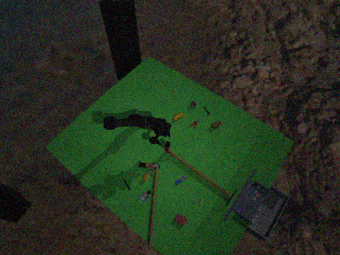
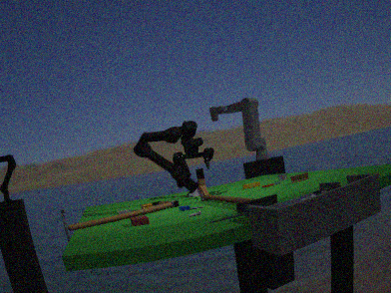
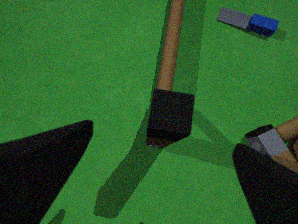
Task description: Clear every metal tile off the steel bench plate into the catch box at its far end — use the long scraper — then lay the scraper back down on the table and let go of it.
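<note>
The long scraper [image 1: 197, 171] [image 2: 226, 198] [image 3: 170, 55] lies on the green table, its wooden handle running toward the grey box. A black block [image 3: 171, 114] [image 2: 200, 175] is at its near end; its far end is at the box's near side. My gripper [image 1: 160, 142] [image 2: 195, 160] [image 3: 162, 138] is open and empty above that block, which shows between the fingertips in the wrist view. The grey catch box [image 1: 272, 218] [image 2: 314, 213] is at the table's edge. Small pale specks, possibly tiles [image 1: 257, 207], show inside the grey structure. Plate and box are hard to tell apart.
A second wooden-handled tool [image 1: 153, 204] [image 2: 120, 216] lies beside the scraper. A blue-and-grey piece [image 1: 180, 179] [image 3: 263, 24], a red block [image 1: 180, 219] [image 2: 140, 220], a yellow block [image 1: 178, 116] and a brown block [image 1: 216, 125] lie on the table [image 1: 143, 82].
</note>
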Available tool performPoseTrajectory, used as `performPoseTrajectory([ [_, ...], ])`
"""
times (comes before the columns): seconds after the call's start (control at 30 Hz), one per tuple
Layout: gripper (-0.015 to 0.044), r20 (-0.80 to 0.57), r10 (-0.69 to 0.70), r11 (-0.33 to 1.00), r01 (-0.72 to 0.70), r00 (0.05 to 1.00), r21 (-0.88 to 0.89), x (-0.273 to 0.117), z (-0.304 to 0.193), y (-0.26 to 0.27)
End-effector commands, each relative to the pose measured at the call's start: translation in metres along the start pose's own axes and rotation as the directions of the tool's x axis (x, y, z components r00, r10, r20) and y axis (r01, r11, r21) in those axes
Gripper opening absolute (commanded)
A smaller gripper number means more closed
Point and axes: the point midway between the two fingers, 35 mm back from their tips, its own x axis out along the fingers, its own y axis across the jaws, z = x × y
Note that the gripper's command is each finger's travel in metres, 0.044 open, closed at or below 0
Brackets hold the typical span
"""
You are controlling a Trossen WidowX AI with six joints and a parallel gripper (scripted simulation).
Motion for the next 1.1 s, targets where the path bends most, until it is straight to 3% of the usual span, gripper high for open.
performPoseTrajectory([
  [0.0, 0.044, 0.005, 0.004, 1.0, -0.004, 1.0, 0.013, -0.012, 0.007, 0.0],
  [0.4, 0.044, 0.013, 0.005, 1.0, -0.005, 1.0, 0.02, -0.046, 0.02, -0.003],
  [1.07, 0.044, 0.014, 0.004, 1.0, -0.004, 1.0, 0.02, -0.014, -0.004, -0.002],
])
